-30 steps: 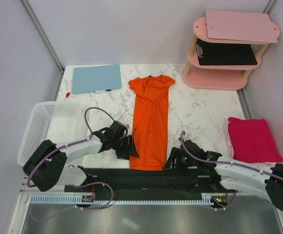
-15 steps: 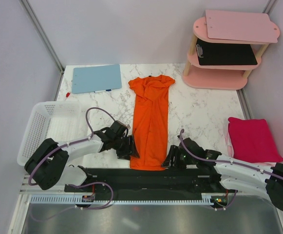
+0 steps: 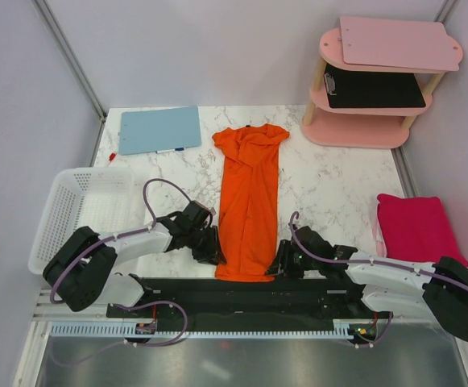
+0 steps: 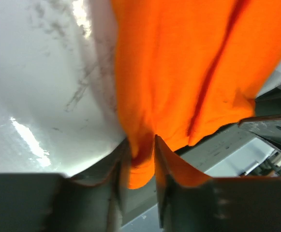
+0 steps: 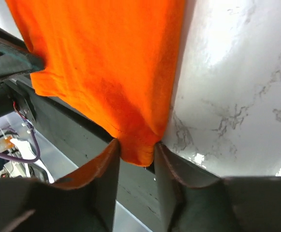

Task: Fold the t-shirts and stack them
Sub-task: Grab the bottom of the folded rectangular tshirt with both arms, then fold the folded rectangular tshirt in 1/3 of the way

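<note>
I am taking hold of the near hem of the orange t-shirt (image 3: 250,193) at both of its corners. My left jaws are still closing on the left corner and my right jaws on the right one, and in each wrist view a tuck of orange cloth is filling the gap between the fingers. The shirt is lying down the middle of the table (image 3: 330,185) as a long narrow strip. Its sleeves are turned in, its collar end is pointing away from me, and its hem is reaching the near edge by my bases. By my reckoning the lengthwise folds are done and the crosswise ones are not. What I am setting up for is carrying this hem up toward the collar, so the strip shortens to a rectangle. The magenta t-shirt (image 3: 417,230) is lying well apart at the right edge of the table, already a tidy folded rectangle, so that half of the job looks finished. Left to do, as I judge it: fold the orange one short, perhaps twice, then set it on the magenta one — or the reverse — to make the stack.
</note>
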`<action>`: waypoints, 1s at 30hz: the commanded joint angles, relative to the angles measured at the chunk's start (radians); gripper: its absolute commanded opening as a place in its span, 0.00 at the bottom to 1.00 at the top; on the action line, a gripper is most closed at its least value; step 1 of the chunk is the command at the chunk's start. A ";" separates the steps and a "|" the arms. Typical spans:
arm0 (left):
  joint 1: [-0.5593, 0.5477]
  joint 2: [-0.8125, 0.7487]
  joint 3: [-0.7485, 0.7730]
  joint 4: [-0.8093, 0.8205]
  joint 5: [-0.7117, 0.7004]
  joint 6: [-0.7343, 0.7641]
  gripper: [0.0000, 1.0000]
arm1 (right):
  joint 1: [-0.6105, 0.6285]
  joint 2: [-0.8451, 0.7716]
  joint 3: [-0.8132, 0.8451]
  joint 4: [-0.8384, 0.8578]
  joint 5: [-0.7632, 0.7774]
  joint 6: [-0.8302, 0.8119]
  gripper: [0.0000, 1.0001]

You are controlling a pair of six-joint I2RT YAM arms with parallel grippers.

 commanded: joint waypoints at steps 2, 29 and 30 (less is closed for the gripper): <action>-0.011 0.042 -0.056 -0.055 -0.098 0.024 0.15 | -0.001 0.000 -0.010 0.070 0.061 -0.013 0.27; 0.060 0.132 0.486 -0.262 -0.157 0.136 0.02 | -0.053 0.113 0.442 -0.219 0.397 -0.451 0.00; 0.070 0.145 0.501 -0.267 -0.154 0.149 0.02 | -0.077 0.126 0.450 -0.216 0.402 -0.469 0.00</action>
